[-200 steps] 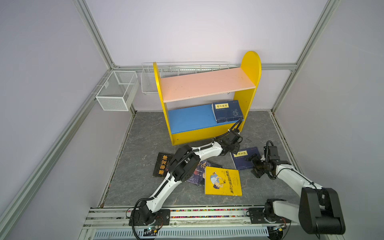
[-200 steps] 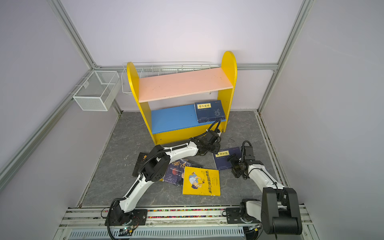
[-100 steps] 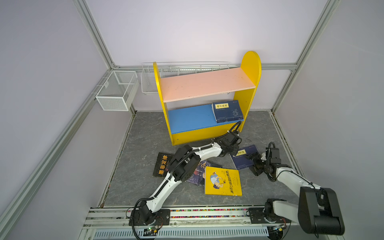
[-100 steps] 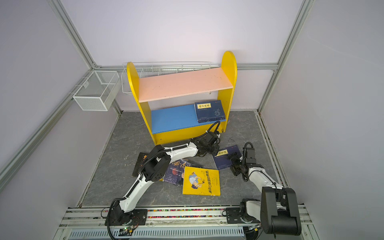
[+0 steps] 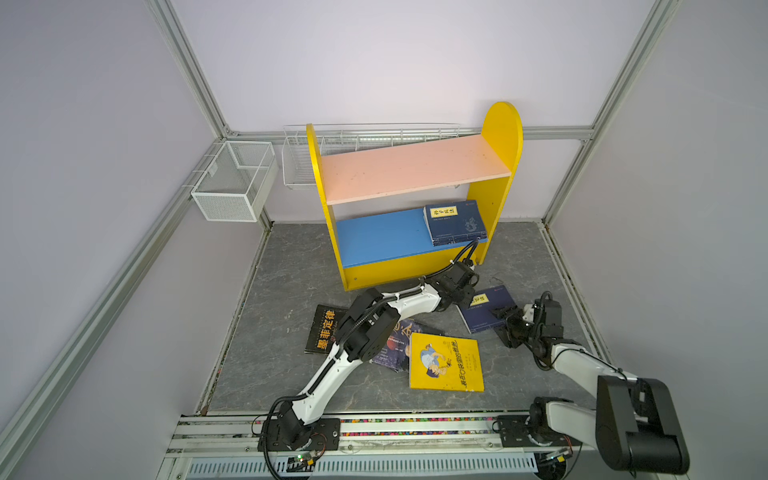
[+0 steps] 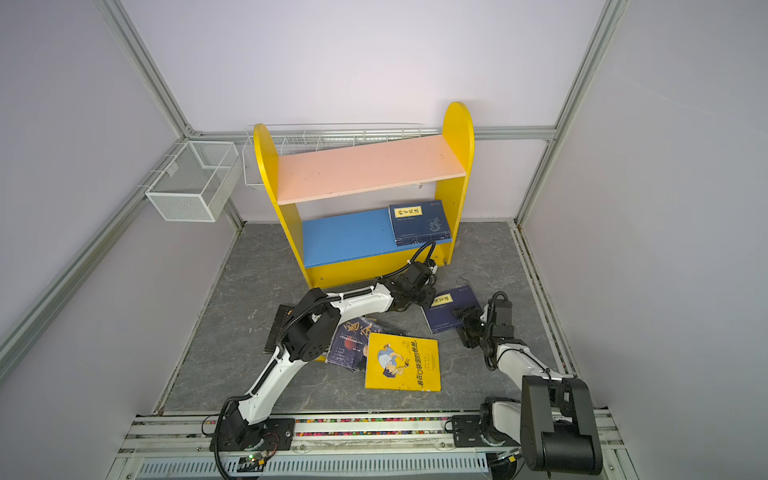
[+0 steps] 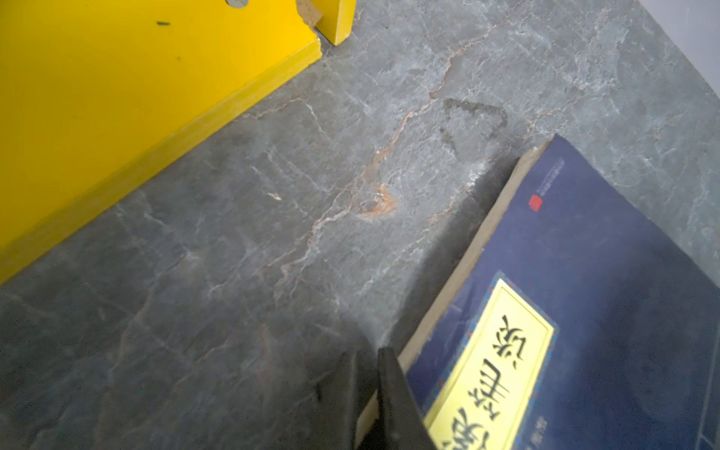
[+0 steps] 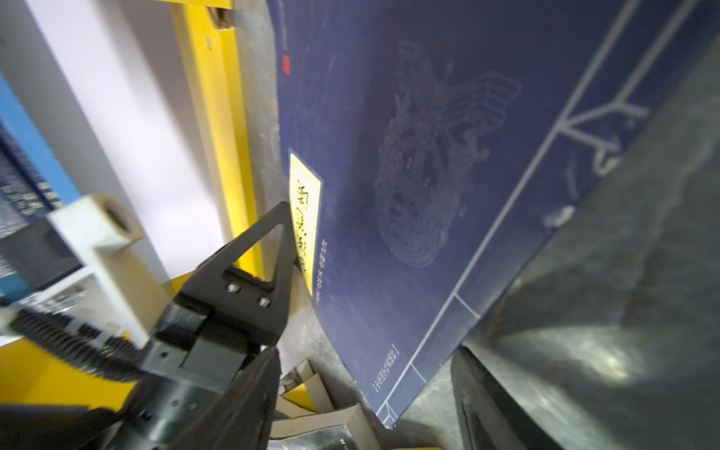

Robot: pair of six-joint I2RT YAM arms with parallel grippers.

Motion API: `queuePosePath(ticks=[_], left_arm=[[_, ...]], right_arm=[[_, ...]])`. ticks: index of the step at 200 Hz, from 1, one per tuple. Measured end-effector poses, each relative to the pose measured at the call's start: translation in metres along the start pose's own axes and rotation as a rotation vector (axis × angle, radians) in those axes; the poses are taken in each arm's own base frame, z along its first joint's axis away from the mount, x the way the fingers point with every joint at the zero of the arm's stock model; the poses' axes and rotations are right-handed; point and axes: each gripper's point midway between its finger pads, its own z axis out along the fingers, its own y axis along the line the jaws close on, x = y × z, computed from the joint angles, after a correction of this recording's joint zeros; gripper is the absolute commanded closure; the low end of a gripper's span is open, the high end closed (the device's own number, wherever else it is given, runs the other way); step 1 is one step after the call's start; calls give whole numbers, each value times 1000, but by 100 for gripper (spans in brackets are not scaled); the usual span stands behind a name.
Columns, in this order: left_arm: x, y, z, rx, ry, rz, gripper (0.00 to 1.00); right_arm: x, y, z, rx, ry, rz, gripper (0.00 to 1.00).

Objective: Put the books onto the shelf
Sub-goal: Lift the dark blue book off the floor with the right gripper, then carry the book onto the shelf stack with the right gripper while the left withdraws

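A navy book [image 5: 486, 309] [image 6: 451, 309] with a yellow label lies on the floor in front of the shelf [image 5: 415, 166]. My left gripper [image 5: 467, 297] [image 7: 368, 354] is shut on its label-side edge, and the book [image 7: 584, 292] tilts up from the floor there. My right gripper [image 5: 505, 320] [image 8: 366, 362] is open, its fingers straddling the opposite edge of the same book [image 8: 428, 156]. More navy books [image 5: 455, 222] lie stacked on the blue lower board. On the floor lie a yellow cartoon book [image 5: 446, 361], a black book [image 5: 324, 328] and a dark one [image 5: 399, 345] partly under the left arm.
Two white wire baskets [image 5: 232, 178] [image 5: 299, 162] hang on the back walls beside and behind the shelf. The shelf's yellow base panel [image 7: 117, 117] stands close to the left gripper. The arms' mounting rail [image 5: 415, 428] runs along the front edge.
My left gripper has closed on the navy book's edge. My right gripper has slid forward over the book's other edge, and its jaws have narrowed a little.
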Motion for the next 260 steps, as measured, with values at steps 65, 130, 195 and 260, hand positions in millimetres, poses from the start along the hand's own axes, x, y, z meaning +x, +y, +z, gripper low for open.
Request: queuePosePath(ticks=[65,130,195,260], left_arm=[[8,-9,-3,46,17,5,86],[28,-43,-12,132,63,37,85],[33,-35,-27,108,78,1,67],[-22,-13,-159,18,-187,-136,58]], right_arm=[[-1,35,-5,-126,2,-65,55],[-5,51,-9,-162,-24,-146,85],[-3,46,-22,-40,-30,-192,94],[2,145,-98,-139,-156,-432,94]])
